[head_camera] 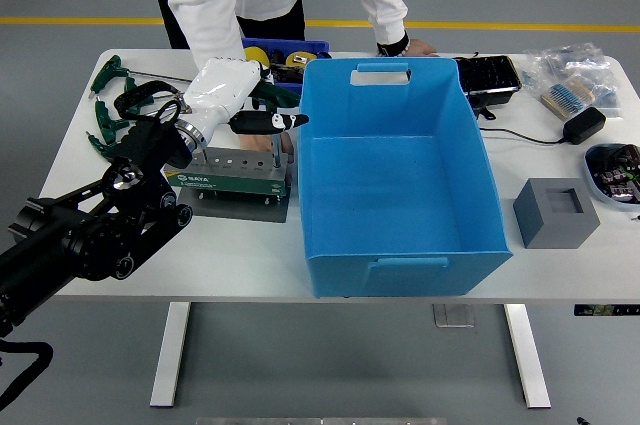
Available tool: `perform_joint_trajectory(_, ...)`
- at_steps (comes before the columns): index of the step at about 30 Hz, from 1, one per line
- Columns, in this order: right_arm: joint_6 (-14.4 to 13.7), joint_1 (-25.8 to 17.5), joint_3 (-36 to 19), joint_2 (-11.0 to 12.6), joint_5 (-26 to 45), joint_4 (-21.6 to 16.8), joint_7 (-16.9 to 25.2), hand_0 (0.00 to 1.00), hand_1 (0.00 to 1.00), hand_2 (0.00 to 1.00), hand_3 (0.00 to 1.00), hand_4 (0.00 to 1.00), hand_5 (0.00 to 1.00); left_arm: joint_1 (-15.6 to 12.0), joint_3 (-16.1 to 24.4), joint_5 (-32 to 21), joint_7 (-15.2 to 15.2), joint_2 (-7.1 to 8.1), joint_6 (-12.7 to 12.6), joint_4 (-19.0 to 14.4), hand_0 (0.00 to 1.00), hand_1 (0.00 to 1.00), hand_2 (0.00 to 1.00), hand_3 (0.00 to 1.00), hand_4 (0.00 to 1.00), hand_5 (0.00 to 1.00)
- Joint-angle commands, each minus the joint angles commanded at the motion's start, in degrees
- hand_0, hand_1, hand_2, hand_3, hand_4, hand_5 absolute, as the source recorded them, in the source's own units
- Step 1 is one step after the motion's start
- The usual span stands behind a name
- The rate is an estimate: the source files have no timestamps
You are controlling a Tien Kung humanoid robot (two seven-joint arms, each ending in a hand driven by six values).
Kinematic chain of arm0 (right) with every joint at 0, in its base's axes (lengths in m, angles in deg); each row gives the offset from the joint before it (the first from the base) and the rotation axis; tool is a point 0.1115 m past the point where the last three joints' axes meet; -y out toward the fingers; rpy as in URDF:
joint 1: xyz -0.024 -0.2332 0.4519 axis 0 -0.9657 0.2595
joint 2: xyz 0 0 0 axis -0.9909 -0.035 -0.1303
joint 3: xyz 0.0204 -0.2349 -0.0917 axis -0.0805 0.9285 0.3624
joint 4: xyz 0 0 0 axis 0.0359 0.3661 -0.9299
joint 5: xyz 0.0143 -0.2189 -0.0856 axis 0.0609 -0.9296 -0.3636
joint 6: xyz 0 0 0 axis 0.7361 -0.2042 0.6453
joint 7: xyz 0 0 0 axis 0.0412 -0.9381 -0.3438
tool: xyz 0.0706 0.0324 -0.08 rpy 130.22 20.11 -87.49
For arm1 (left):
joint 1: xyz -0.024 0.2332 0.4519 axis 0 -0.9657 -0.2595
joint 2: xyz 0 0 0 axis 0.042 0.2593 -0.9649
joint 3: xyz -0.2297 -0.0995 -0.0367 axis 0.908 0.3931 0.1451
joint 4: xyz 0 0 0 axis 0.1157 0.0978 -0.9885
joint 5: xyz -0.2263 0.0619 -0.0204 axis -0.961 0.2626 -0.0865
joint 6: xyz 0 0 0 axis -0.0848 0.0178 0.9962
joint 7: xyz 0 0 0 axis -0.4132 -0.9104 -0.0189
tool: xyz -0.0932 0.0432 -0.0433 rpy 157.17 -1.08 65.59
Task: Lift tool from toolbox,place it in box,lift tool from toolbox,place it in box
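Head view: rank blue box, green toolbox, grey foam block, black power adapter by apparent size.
Largest to smallest:
1. blue box, by far
2. green toolbox
3. grey foam block
4. black power adapter
The adapter sits farther from the camera than the block, but the gap looks too big for that to flip them.

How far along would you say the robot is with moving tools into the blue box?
Nothing looks done: the blue box appears empty. In hand: the left hand holds a green-handled tool above the green toolbox, just left of the box. Left: dropping it in, then a second tool.
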Motion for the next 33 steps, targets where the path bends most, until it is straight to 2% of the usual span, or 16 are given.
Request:
perform_joint_trajectory(1,0.0,0.02,0.01,0.01,0.04,0.0,0.01,0.67,0.638,0.716,0.574,0.834,0.741,0.06,0.01,-0.02,0.09,-0.03,-0.26,0.23,0.225,0.137,0.208,0.281,0.998,0.827)
perform_joint_trajectory(2,0.0,0.03,0.02,0.01,0.07,0.0,0.01,0.67,0.637,0.716,0.575,0.834,0.741,0.09,0.02,0.0,0.13,-0.04,-0.36,0.34,0.199,0.082,0.159,0.211,0.998,0.794)
perform_joint_trajectory(7,0.0,0.1,0.08,0.01,0.17,0.0,0.03,0.67,0.637,0.716,0.575,0.834,0.741,0.13,-0.04,0.32,0.44,-0.14,-1.45,1.21,0.199,0.082,0.159,0.211,0.998,0.794)
perform_joint_trajectory(8,0.0,0.11,0.1,0.01,0.22,-0.01,0.05,0.67,0.638,0.714,0.575,0.835,0.743,0.11,-0.1,0.37,0.53,-0.19,-1.66,1.42,0.196,0.05,0.118,0.172,0.998,0.707)
perform_joint_trajectory(13,-0.01,0.22,0.09,0.03,0.18,-0.02,0.04,0.67,0.638,0.714,0.575,0.835,0.743,0.04,-0.54,0.41,0.81,-0.41,-2.93,2.38,0.196,0.05,0.118,0.172,0.998,0.707)
perform_joint_trajectory(14,-0.02,0.23,0.08,0.03,0.18,-0.03,0.04,0.67,0.638,0.715,0.575,0.835,0.744,0.0,-0.63,0.36,0.84,-0.45,-3.25,2.6,0.18,0.028,0.093,0.149,0.998,0.634)
perform_joint_trajectory(19,-0.02,0.36,0.13,0.03,0.25,-0.05,0.07,0.67,0.638,0.715,0.575,0.835,0.744,-0.16,-0.96,0.13,0.8,-0.57,-4.93,3.56,0.18,0.028,0.093,0.149,0.998,0.634)
perform_joint_trajectory(20,-0.02,0.37,0.13,0.03,0.27,-0.05,0.07,0.67,0.639,0.715,0.575,0.835,0.742,-0.19,-0.98,0.04,0.84,-0.57,-5.2,3.66,0.152,0.002,0.073,0.118,0.998,0.558)
perform_joint_trajectory(33,0.0,0.38,0.23,0.05,0.35,-0.04,0.12,0.671,0.64,0.715,0.575,0.834,0.742,-0.02,-0.71,-1.77,3.26,-0.49,-7.69,3.02,0.103,0.002,0.039,0.068,0.948,0.568)
